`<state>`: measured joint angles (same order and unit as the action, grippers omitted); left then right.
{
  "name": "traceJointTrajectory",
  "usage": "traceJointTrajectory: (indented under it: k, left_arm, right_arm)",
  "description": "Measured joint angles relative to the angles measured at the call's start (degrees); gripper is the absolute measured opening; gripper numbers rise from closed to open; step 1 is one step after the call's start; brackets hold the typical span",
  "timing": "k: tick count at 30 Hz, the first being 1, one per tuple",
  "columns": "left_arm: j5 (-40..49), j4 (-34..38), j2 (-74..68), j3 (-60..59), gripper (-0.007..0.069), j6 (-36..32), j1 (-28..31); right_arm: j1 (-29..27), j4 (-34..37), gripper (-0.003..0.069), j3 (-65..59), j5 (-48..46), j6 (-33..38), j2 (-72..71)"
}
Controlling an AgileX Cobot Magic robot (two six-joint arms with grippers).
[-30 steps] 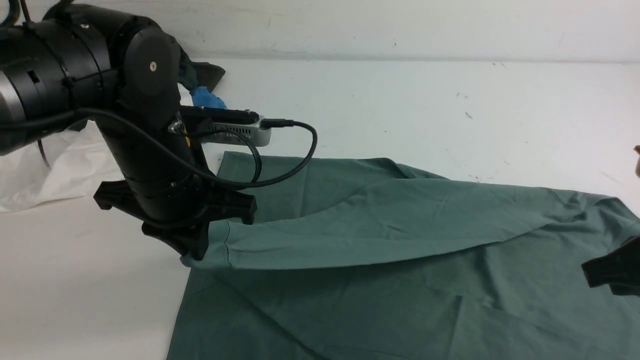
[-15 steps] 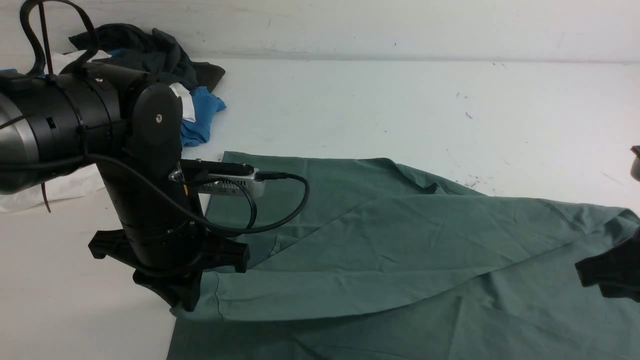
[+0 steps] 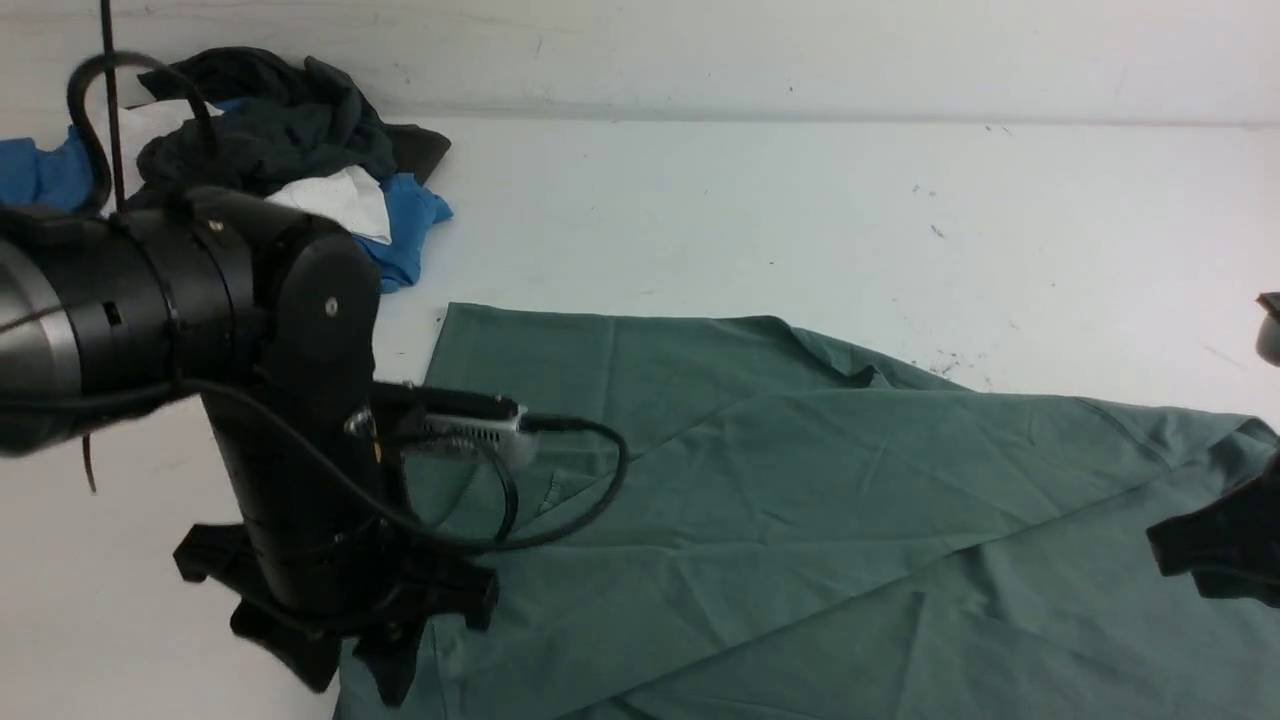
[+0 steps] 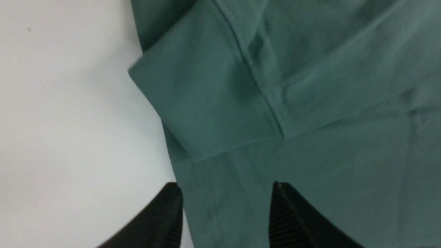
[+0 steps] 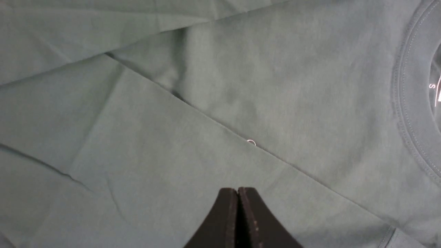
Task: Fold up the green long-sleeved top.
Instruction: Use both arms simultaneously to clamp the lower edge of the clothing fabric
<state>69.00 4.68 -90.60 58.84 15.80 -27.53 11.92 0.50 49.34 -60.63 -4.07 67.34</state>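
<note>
The green long-sleeved top (image 3: 800, 500) lies spread on the white table, with one sleeve folded across its body. My left gripper (image 3: 345, 670) hovers at the top's near left edge. In the left wrist view it (image 4: 225, 187) is open and empty, with the sleeve cuff (image 4: 203, 100) lying flat just beyond the fingertips. My right gripper (image 3: 1160, 545) is at the right edge. In the right wrist view it (image 5: 237, 190) is shut on nothing, above the chest near the ribbed neck (image 5: 410, 103). A sliver of the white logo (image 5: 251, 142) shows under the sleeve's edge.
A pile of black (image 3: 270, 130), white (image 3: 340, 200) and blue (image 3: 405, 235) garments lies at the back left by the wall. Bare white table (image 3: 800, 200) stretches behind the top and to its left.
My left arm has come down and toward the near edge, carrying the sleeve cuff. The sleeve now lies flat on the body and the left jaws have opened off it. The right gripper has barely moved.
</note>
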Motion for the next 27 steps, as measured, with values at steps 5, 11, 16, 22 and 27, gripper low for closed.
traceJointTrajectory:
  k: [5, 11, 16, 22, 27]
  left_arm:
    - [-3.42, 0.20, 6.46, -12.36, 0.0147, 3.53, -4.57]
    - [-8.49, 0.21, 14.80, -22.52, 0.0001, 10.22, -4.34]
    - [-11.09, 3.59, 18.44, -27.53, -0.0004, 12.35, -4.08]
    - [-16.00, 5.86, 18.48, -31.26, 0.0045, 12.26, -4.08]
    - [-17.55, 3.99, 18.48, -31.43, 0.0193, 12.89, -4.08]
  right_arm:
    - [0.00, 0.29, -0.0009, 0.00, -0.60, 1.62, 0.00]
    - [0.00, 1.95, -0.0009, 0.00, -1.06, 3.59, 0.00]
    - [0.00, 3.31, -0.0009, 0.00, -0.82, 4.07, 0.00]
    - [0.00, 5.09, -0.0009, 0.00, -0.56, 5.47, 0.00]
    - [0.00, 6.09, -0.0009, 0.00, -0.57, 6.04, 0.00]
